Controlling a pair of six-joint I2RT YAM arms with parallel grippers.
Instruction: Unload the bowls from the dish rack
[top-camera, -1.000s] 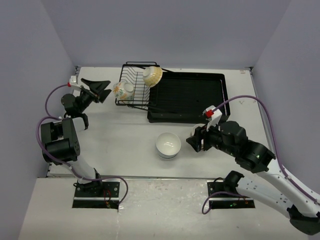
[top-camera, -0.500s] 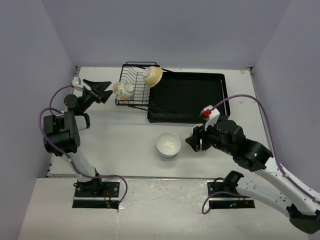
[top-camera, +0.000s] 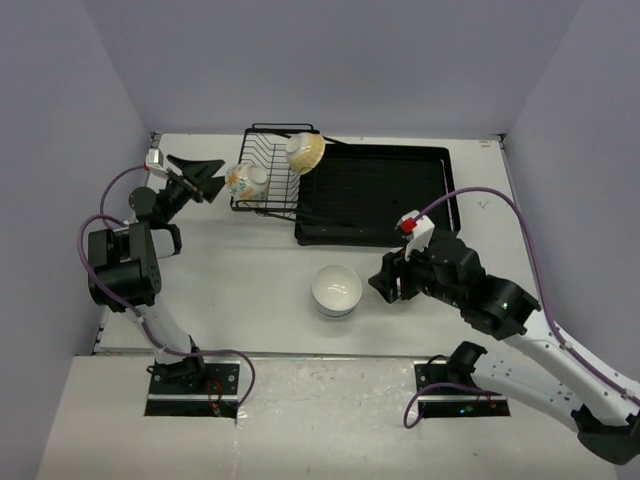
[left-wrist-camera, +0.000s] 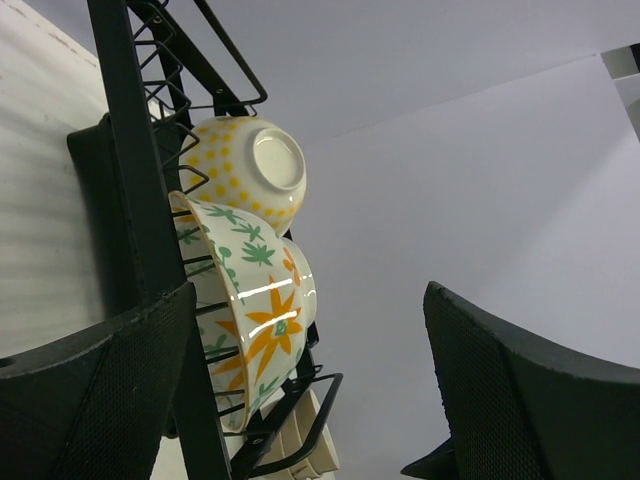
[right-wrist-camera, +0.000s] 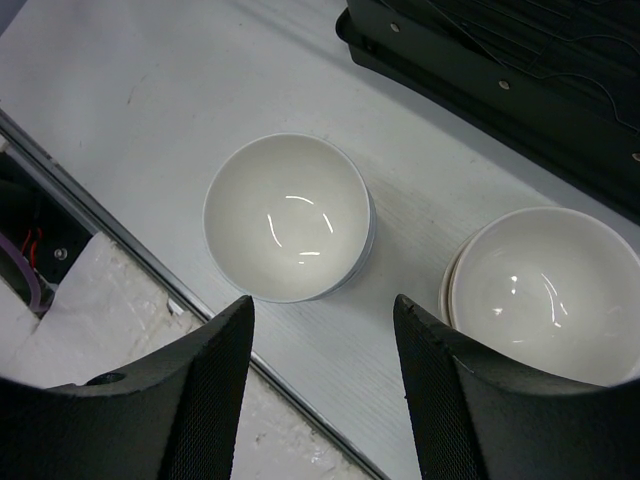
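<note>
The black wire dish rack joins the black drain tray. In the rack a white bowl with orange flowers stands on edge, and a yellow patterned bowl leans behind it. My left gripper is open just left of the flower bowl, apart from it; the yellow bowl shows beyond. My right gripper is open and empty above the table. It hovers between a glossy white bowl stack and a cream bowl stack.
The white bowl stack sits on the table in front of the tray. The cream stack is hidden under my right arm in the top view. The tray's edge runs behind both stacks. The table's near edge is close to the white stack.
My left gripper has shifted slightly toward the rack. My right gripper has drifted a little to the left. The bowls have not moved.
</note>
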